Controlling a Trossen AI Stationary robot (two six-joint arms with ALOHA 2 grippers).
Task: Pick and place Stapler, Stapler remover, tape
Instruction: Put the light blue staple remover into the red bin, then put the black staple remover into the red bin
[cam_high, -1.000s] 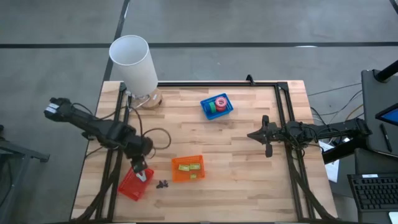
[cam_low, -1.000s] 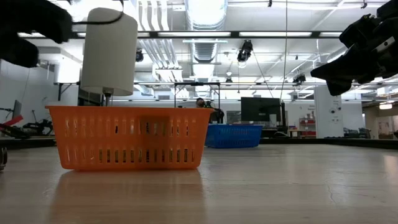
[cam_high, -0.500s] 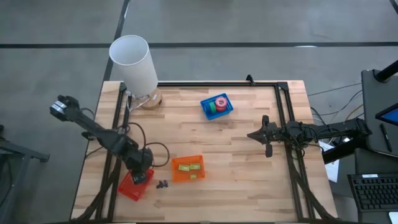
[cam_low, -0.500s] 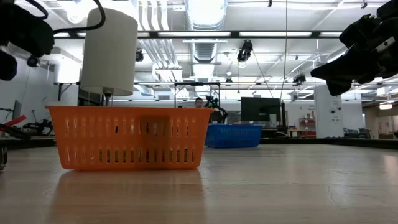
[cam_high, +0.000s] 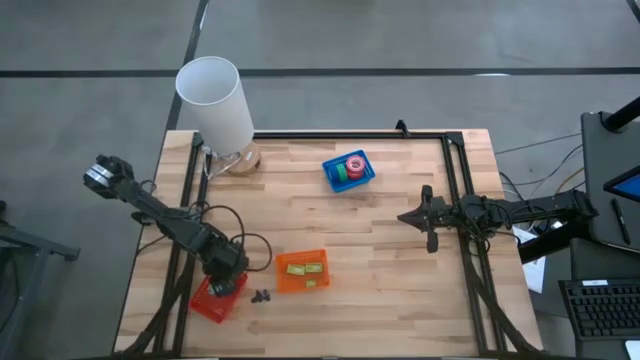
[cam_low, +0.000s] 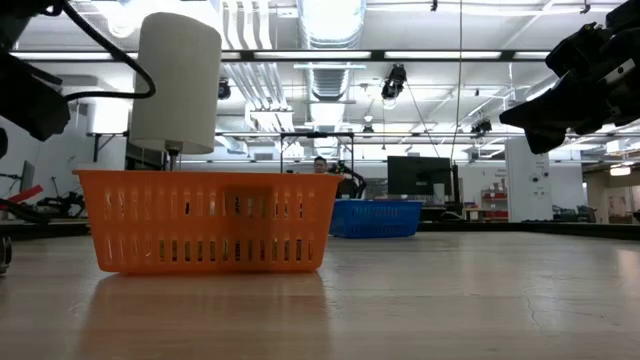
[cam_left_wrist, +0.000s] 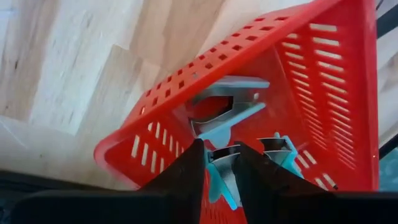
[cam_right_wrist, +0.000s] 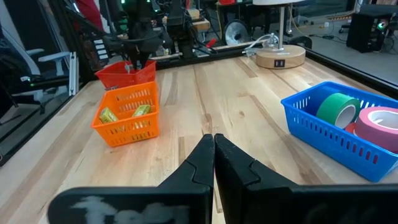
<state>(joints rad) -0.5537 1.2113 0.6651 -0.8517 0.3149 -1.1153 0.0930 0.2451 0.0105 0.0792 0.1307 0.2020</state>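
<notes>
In red bin (cam_left_wrist: 323, 93): left gripper (cam_left_wrist: 219, 163) pinching staple remover (cam_left_wrist: 217, 163), lengthwise along fingers.

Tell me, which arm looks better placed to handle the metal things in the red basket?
The left. Its gripper is down inside the red basket; the right gripper waits far across the table.

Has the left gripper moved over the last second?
Yes. In the high view the left gripper has shifted toward the bottom of the picture, staying above the red bin.
</notes>
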